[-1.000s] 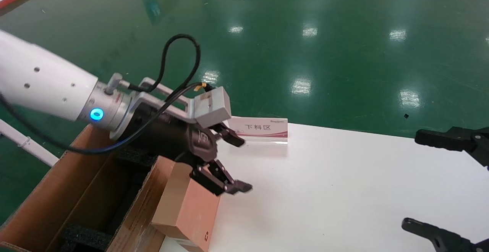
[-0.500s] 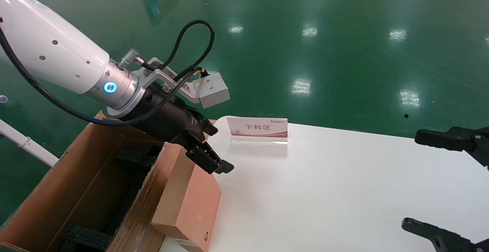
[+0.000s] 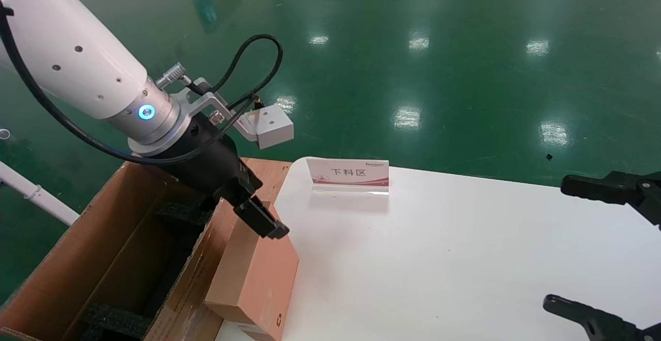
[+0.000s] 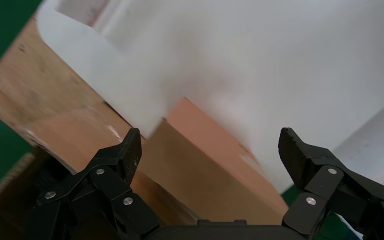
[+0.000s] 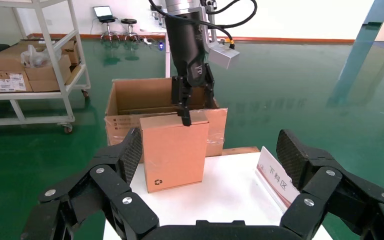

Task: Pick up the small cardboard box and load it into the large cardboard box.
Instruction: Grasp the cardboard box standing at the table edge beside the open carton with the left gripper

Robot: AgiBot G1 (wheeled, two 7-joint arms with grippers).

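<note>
A white table (image 3: pixel 465 258) fills the lower right of the head view, with shiny green floor (image 3: pixel 413 46) behind it. One small sign (image 3: pixel 348 174) with red-trimmed print stands near the table's far edge, well apart from the boxes. At lower left sits one big box (image 3: pixel 67 258), flaps open, with black foam (image 3: pixel 111 320) inside; it butts against the table's left edge. One small box (image 3: pixel 258 274) stands on edge at the table's left border, leaning on the big box's near flap (image 3: pixel 186 289), its long axis running from the frame's bottom up toward the centre, and its broad pinkish face turned right, a recycling mark low on it. In the right wrist view the small box (image 5: pixel 174 151) stands upright in front of the big box (image 5: pixel 130 107), with shelving (image 5: pixel 35 60) holding more cartons at upper left. The left gripper (image 3: pixel 248 212) hangs at the small box's top edge, fingers spread apart on either side of it, not clamping. The right gripper (image 3: pixel 594 248) waits at the right edge of the frame, fingers wide apart, holding nothing.
</note>
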